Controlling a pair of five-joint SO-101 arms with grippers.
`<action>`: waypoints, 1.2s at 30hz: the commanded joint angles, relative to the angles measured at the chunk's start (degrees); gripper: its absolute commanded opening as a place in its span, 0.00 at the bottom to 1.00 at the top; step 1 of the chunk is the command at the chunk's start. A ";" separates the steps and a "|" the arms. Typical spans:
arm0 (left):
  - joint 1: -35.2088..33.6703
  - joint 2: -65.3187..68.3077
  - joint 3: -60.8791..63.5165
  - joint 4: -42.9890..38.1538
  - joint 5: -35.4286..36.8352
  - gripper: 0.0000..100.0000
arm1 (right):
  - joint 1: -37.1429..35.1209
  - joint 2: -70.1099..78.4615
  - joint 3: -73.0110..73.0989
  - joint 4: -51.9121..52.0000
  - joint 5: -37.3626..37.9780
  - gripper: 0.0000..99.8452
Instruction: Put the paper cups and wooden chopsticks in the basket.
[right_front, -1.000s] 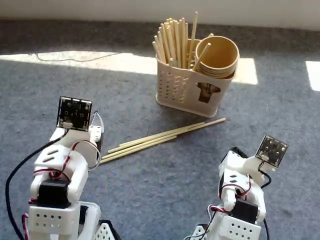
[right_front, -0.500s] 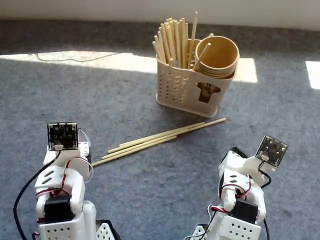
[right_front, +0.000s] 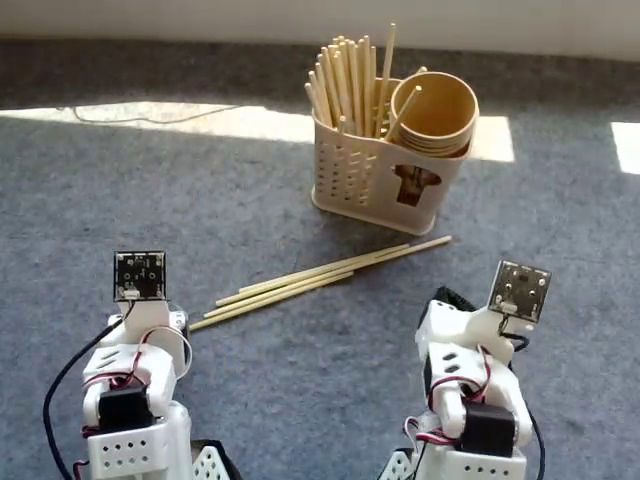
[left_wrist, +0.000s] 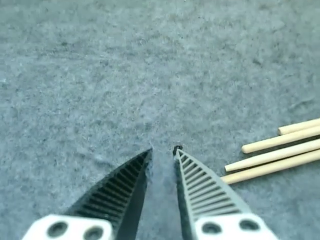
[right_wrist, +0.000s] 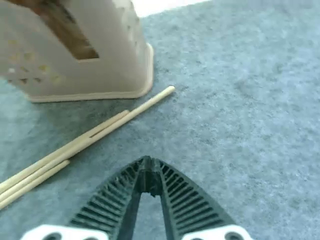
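Chopsticks (right_front: 320, 275), loose bunch, lie flat on grey carpet (right_front: 250, 200) in high view, just in front of basket (right_front: 375, 180). Basket holds upright sticks (right_front: 345, 80) and paper cups (right_front: 435, 115).

Left wrist view: left gripper (left_wrist: 163, 152) low over carpet, jaws slightly parted, nothing between them, chopstick ends near.

Right wrist view: right gripper (right_wrist: 149, 175) pinched closed, empty, loose chopsticks and basket beyond.

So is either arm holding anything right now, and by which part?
Nothing is held. The left jaws stand slightly apart over the carpet, beside the ends of the loose chopsticks; the right jaws are closed tip to tip on nothing.
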 joint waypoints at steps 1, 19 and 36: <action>-0.04 -0.31 2.42 -4.22 0.18 0.09 | -4.62 -0.22 -9.71 2.68 -0.35 0.00; -0.48 -0.22 2.59 -5.71 0.18 0.08 | -25.98 48.04 -39.78 4.79 -2.29 0.03; -0.48 -0.13 2.59 -5.71 0.18 0.08 | -32.92 90.24 -55.16 -5.49 -21.01 0.07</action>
